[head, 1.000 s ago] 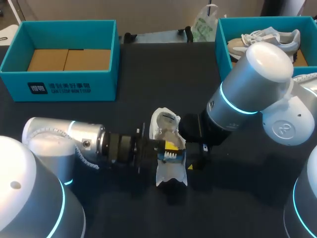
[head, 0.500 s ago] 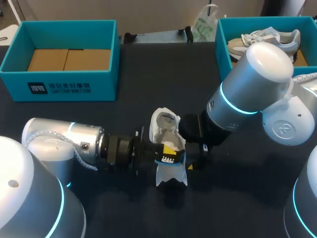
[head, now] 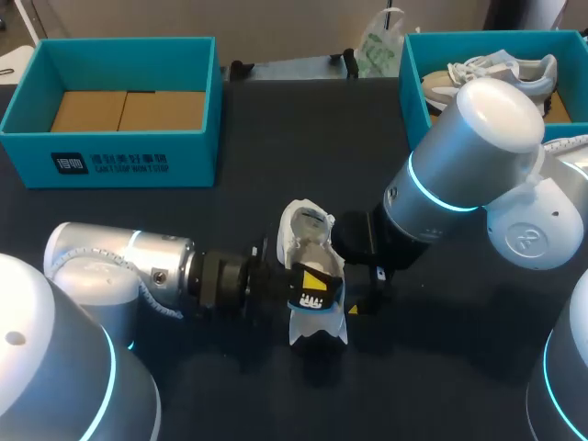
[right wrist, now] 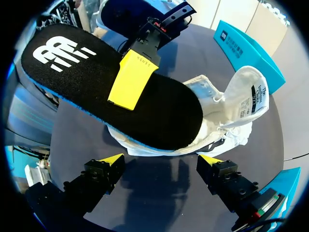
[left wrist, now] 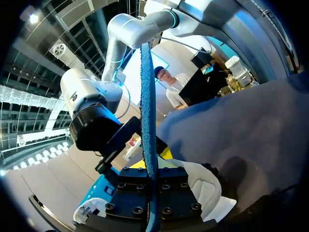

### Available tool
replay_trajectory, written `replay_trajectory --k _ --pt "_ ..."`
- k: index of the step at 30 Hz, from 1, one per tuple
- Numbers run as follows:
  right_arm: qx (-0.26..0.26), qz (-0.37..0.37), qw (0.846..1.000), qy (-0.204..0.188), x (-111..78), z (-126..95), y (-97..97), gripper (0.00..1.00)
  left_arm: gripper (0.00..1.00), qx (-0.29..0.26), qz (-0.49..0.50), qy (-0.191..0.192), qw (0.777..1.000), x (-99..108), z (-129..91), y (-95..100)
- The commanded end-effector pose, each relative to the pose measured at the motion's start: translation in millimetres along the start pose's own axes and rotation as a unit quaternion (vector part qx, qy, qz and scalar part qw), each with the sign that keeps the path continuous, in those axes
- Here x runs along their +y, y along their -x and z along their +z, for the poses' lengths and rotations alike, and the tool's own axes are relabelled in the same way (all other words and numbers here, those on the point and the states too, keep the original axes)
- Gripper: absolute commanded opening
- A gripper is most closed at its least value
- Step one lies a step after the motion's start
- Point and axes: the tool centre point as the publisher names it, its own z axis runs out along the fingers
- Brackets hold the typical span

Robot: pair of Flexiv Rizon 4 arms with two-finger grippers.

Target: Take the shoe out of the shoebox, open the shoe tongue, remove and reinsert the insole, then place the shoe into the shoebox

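my left pincer (head: 312, 288) is gripping the insole (right wrist: 164, 113) over the shoe (right wrist: 227, 116), likely for reinsertion; my right pincer (right wrist: 159, 159) is hovering open nearby, ready to steady it.

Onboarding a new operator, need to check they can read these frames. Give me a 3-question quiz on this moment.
1. Fill in: the right tool, close by the shoe, is ____ (open or shut).
2. True or false: the insole lies inside the shoe.
3. Which tool holds the insole? A) left tool B) right tool C) neither tool

Key: 1 open; 2 false, it is held clear above the shoe; 3 A.
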Motion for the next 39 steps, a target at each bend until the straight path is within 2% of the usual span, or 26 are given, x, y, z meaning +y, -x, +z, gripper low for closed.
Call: replay_trajectory --k 1,9,25,39 --pt "-0.001 0.0 1.0 0.0 -0.3 0.7 -0.9 1.0 0.0 0.0 0.002 0.005 1.0 -2.6 -0.4 0.1" --pt "-0.001 0.0 1.0 0.0 -0.3 0.7 -0.9 1.0 0.0 -0.007 0.011 0.003 1.0 5.6 -0.4 -0.4" --pt "-0.001 0.0 1.0 0.0 -0.3 0.7 -0.9 1.0 0.0 -0.017 0.024 0.008 1.0 35.4 0.9 -4.0" --pt "-0.001 0.0 1.0 0.0 -0.3 0.7 -0.9 1.0 0.0 -0.032 0.033 0.044 0.998 53.5 -1.3 1.0"
